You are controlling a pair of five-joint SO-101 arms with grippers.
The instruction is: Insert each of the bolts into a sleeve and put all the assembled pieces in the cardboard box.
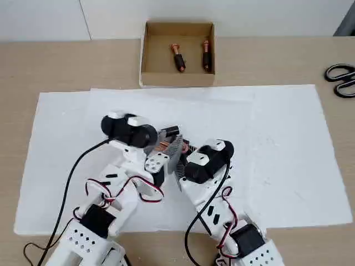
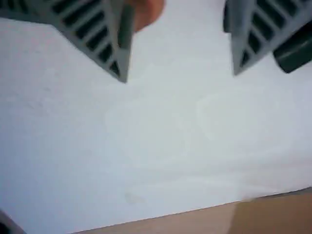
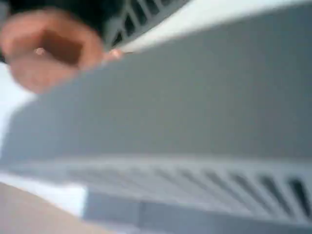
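at mid-frame of the high view, left gripper [image 2: 179, 73] stands released, jaws apart over white paper [image 2: 156, 146]; right gripper [image 1: 174, 149] state cannot be told. copper bolt [image 1: 162, 147] and black sleeve [image 1: 171, 132] sit close by both. judged light, rigid and smooth, best pinched mid-length. cardboard box [image 1: 143, 55], upper centre, holds assembled pieces [image 1: 178, 57]. the crowded arms are the only obstruction; scissors [image 1: 341, 80] lie well apart.

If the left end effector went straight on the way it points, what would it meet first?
Probably the white paper, which lies ahead of the left end effector, between its spread fingers; depth is unclear.
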